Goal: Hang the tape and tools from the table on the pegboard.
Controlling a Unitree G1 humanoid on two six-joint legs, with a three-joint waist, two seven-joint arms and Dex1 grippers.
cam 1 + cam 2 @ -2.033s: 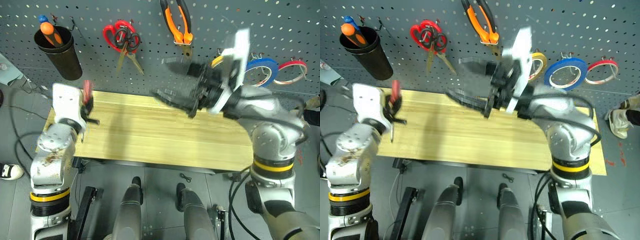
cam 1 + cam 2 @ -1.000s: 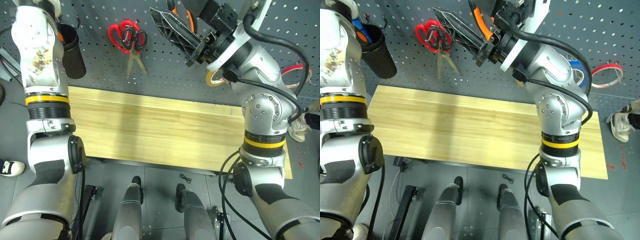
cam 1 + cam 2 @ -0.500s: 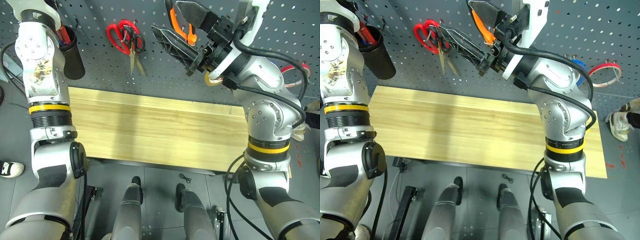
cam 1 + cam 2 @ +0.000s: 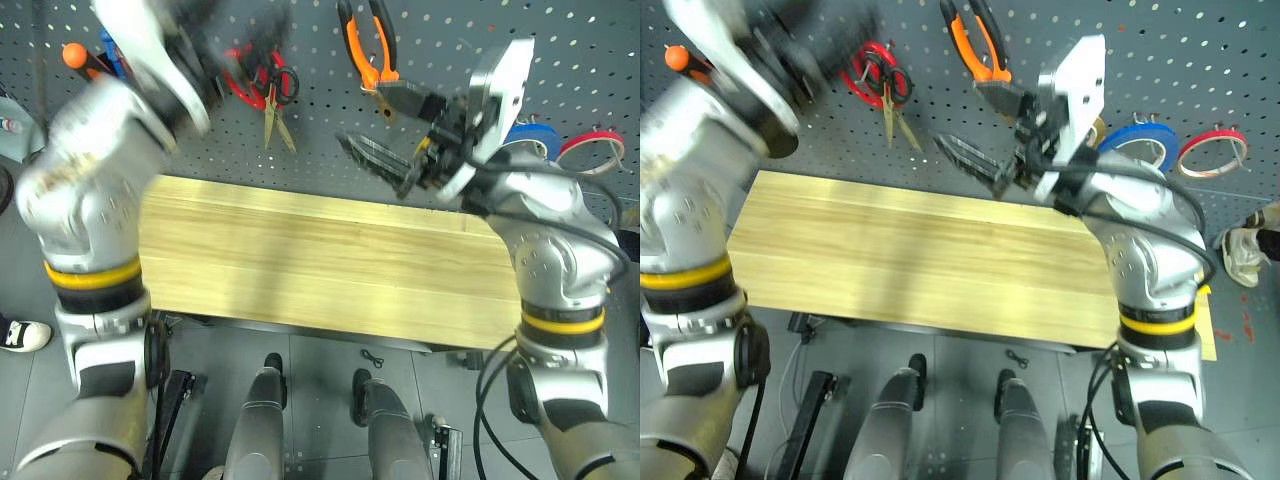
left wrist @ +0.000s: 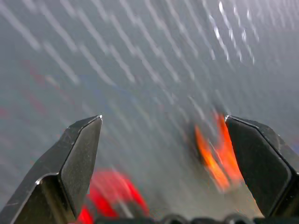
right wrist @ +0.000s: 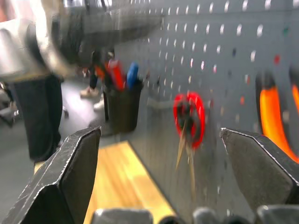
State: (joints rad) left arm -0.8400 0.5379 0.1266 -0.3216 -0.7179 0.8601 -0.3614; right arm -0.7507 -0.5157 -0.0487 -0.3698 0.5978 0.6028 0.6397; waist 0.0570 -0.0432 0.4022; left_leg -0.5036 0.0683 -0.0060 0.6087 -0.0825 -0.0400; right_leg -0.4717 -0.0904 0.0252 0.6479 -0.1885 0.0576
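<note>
On the pegboard point(image 4: 320, 140) hang the orange-and-black pliers point(image 4: 368, 45), the small black-handled scissors point(image 4: 272, 92) and the blue tape point(image 4: 532, 140). The red-handled screwdriver point(image 6: 115, 73) stands in a black cup point(image 6: 122, 109) on the board. My left gripper point(image 5: 162, 117) is open and empty, a blur in front of the board's upper left between the cup and the scissors. Open and empty too, my right gripper point(image 4: 385, 128) hovers above the table's point(image 4: 300, 250) far edge, below the pliers.
Larger red-handled scissors point(image 4: 238, 80) hang with the black ones. A red tape roll point(image 4: 602, 145) hangs right of the blue one, and a yellow roll point(image 4: 1095, 130) sits behind my right hand. An orange-handled tool point(image 4: 76, 56) sticks out of the cup.
My left gripper has opened and swung up and right, away from the cup, leaving the screwdriver in it. My right gripper has shifted a little, still open.
</note>
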